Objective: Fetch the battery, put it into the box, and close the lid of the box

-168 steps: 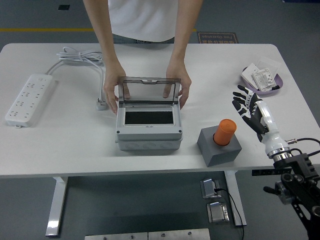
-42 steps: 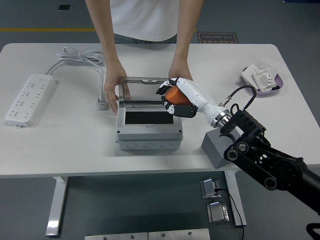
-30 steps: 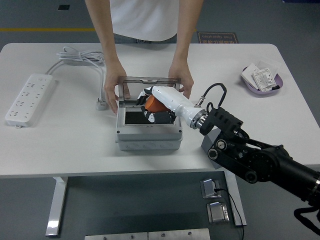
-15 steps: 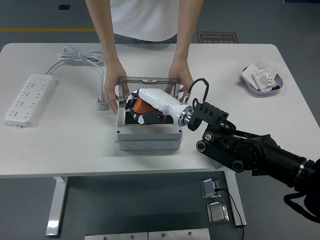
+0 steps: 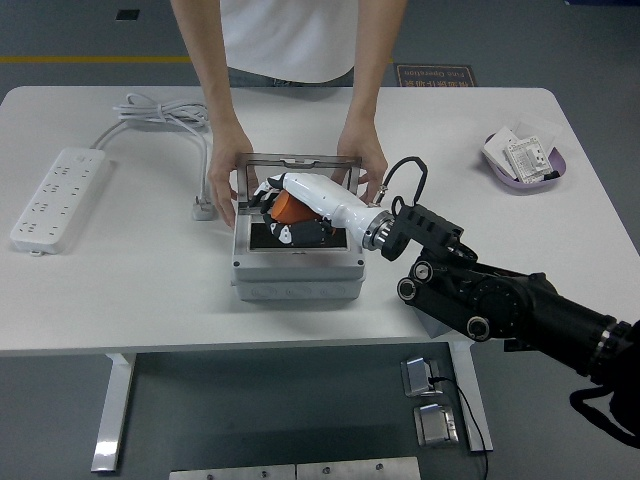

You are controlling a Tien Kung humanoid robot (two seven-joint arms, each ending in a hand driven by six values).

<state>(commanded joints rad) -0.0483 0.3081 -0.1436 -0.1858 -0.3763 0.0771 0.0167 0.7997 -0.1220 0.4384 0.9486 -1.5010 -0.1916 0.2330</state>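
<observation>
My right hand grips the orange battery over the open grey box mid-table; I should lower it squarely inside before letting go, clear of the person's hands steadying the lid.

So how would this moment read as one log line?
right hand: holds orange battery over open box | person's hands: steady lid

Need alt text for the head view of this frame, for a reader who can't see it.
The robot's right hand holds an orange battery over the opening of a grey box on a white table. A person's hands hold the clear lid upright from the far side. A power strip lies far left.
</observation>
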